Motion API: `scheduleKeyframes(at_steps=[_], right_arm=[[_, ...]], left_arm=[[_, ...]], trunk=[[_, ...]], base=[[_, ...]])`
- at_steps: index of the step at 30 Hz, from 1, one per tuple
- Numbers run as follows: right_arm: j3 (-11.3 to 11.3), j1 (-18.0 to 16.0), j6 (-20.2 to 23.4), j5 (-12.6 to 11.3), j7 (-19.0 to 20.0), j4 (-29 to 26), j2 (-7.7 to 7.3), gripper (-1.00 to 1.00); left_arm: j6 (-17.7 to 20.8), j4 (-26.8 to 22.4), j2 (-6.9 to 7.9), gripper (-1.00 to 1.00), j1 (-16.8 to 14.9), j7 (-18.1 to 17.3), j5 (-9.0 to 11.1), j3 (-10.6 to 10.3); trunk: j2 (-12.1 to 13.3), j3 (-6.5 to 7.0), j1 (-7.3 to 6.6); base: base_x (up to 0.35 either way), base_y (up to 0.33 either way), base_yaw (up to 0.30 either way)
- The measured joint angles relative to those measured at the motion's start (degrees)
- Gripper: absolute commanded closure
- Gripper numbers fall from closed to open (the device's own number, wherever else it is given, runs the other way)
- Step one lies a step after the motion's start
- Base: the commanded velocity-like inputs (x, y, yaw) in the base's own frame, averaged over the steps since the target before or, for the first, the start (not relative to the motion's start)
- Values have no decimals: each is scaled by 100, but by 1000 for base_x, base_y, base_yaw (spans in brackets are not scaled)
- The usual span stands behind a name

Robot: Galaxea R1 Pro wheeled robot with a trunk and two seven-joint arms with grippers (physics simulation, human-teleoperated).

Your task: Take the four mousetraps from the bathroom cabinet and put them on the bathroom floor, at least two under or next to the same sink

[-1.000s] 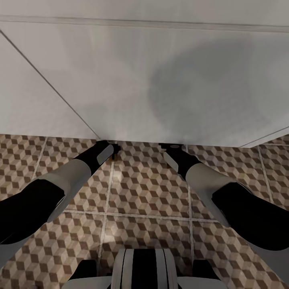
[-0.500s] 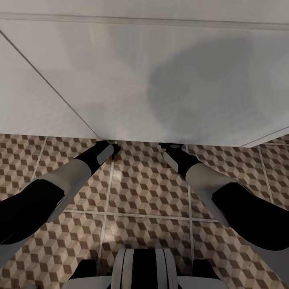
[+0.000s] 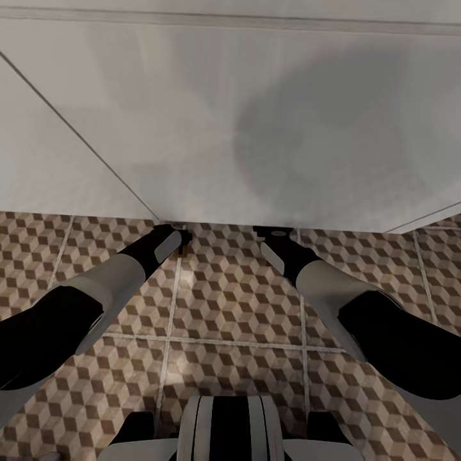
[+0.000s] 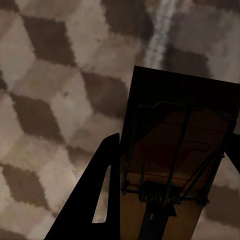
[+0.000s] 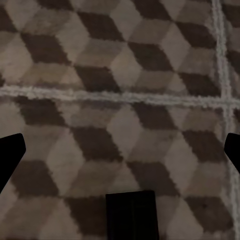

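Observation:
A mousetrap (image 4: 175, 150), a small brown wooden slab with a wire spring and bar, sits between the dark fingers (image 4: 95, 200) of my left gripper (image 4: 170, 185), which is shut on it just above the bathroom floor (image 4: 50, 100). From the head view that gripper (image 3: 181, 242) reaches to the foot of a broad white surface (image 3: 256, 128), with a brown speck of mousetrap (image 3: 182, 251) under it. My right gripper (image 3: 269, 234) reaches the same edge. Over the floor (image 5: 125, 75) its gripper (image 5: 120, 152) is open and holds nothing. The cabinet is out of view. I cannot tell whether the white surface is the sink.
The white surface overhangs both grippers and has slanted seams at left (image 3: 77, 134) and right (image 3: 422, 218). Cube-patterned tiles with pale grout (image 3: 230, 346) spread between my arms. A dark rectangular shape (image 5: 131, 215), unidentifiable, lies near the right gripper. My base (image 3: 224, 429) is at the front.
The head view has shifted slightly, so the white surface's far edge sits higher. Both arms and the held mousetrap keep their places.

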Motion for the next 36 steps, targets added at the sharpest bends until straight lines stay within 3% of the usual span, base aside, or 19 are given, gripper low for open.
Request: scheduleKeyframes(at_steps=[13,36], right_arm=[[0,0,0,2,0,0,0,-100],[0,0,0,2,0,-1,0,-100]], left_arm=[[-1,-31,0,100,4,0,0,14],[-32,-81,0,100,23,-1,-6,-8]], trunk=[[0,-70,0],[0,-77,0]], base=[[0,0,0],[0,0,0]])
